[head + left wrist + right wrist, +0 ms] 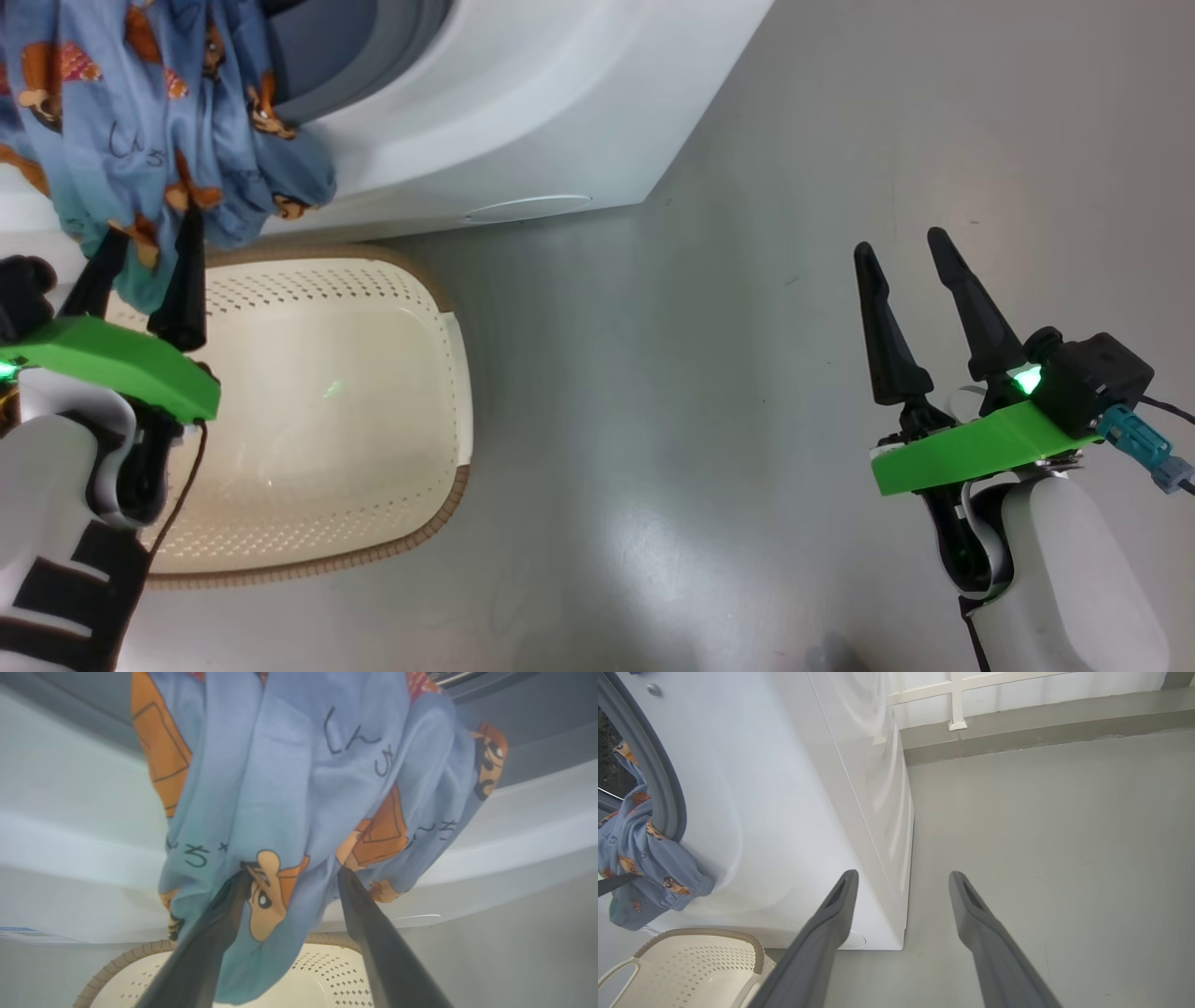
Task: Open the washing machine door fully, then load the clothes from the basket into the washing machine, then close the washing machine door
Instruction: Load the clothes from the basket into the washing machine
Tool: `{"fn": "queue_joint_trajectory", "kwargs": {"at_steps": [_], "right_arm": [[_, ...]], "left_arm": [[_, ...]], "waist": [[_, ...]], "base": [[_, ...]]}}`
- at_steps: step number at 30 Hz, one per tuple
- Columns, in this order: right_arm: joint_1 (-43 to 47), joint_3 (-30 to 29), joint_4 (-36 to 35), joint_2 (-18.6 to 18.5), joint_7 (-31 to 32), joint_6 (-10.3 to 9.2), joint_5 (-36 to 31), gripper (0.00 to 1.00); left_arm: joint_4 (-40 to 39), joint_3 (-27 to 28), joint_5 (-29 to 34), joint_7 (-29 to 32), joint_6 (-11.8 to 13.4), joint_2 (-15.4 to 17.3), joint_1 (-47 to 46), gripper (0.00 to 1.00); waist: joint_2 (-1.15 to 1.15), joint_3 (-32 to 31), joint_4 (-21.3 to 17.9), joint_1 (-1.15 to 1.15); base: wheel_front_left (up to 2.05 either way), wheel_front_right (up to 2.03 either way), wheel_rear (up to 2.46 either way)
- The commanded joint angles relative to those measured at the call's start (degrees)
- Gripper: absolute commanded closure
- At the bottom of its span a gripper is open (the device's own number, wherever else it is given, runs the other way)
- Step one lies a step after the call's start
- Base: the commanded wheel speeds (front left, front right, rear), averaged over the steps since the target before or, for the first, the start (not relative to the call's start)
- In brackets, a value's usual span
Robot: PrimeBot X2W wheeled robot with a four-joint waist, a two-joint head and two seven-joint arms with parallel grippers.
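Note:
The clothes (159, 121), light blue fabric with orange-brown bears, hang out of the washing machine (523, 112) over its grey seal (663, 788) and down the white front. My left gripper (154, 229) is open, its fingertips pushed into the hanging fabric (299, 788), a fold of which sags between them. Just below stands the cream basket (373, 280), showing bare perforated plastic inside. My right gripper (898, 243) is open over the floor at the right, holding nothing. The washing machine door is out of view.
Grey floor (653, 420) stretches between the basket and my right arm and on past the machine's right side. A low grey kerb and a white railing (957, 700) close the far end. A blue label (28, 935) sits low on the machine's front.

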Motion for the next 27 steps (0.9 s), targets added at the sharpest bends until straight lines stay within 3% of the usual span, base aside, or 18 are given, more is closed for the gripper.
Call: {"fn": "queue_joint_trajectory", "kwargs": {"at_steps": [1,18,20,21,23,27], "right_arm": [[0.4,1.5,-1.4,0.3,-0.3,0.09,-0.8,0.00],[0.3,2.7,-1.4,0.3,-0.3,0.09,-0.9,0.00],[0.4,2.8,-1.4,0.3,-0.3,0.09,-0.9,0.00],[0.4,2.8,-1.4,0.3,-0.3,0.09,-0.9,0.00],[0.5,2.7,-1.5,0.2,-0.3,0.09,-0.9,0.00],[0.5,2.3,-1.6,0.2,-0.3,0.09,-1.0,0.00]], "left_arm": [[-0.3,1.2,-0.8,-0.4,-0.1,3.0,-1.0,0.00],[3.8,-6.6,-5.3,-0.4,-0.1,5.2,-8.3,0.02],[4.1,-7.2,-5.9,-0.4,-0.1,5.3,-8.7,0.43],[4.0,-7.2,-6.2,-0.4,-0.1,5.3,-9.0,0.71],[3.9,-7.2,-6.6,-0.4,-0.1,5.4,-9.3,1.00],[3.1,-7.0,-7.1,-0.4,-0.1,5.3,-9.5,1.00]], "waist": [[0.00,0.0,-0.2,0.00],[0.00,0.6,-2.1,0.00],[0.00,0.6,-2.2,0.00],[0.00,0.6,-2.3,0.00],[0.00,0.7,-2.3,0.00],[0.00,0.8,-2.0,0.00]], "base": [[0.00,0.00,0.00],[0.00,0.00,0.00],[0.00,0.00,0.00],[0.00,0.00,0.00],[0.00,0.00,0.00],[0.00,0.00,0.00]]}}
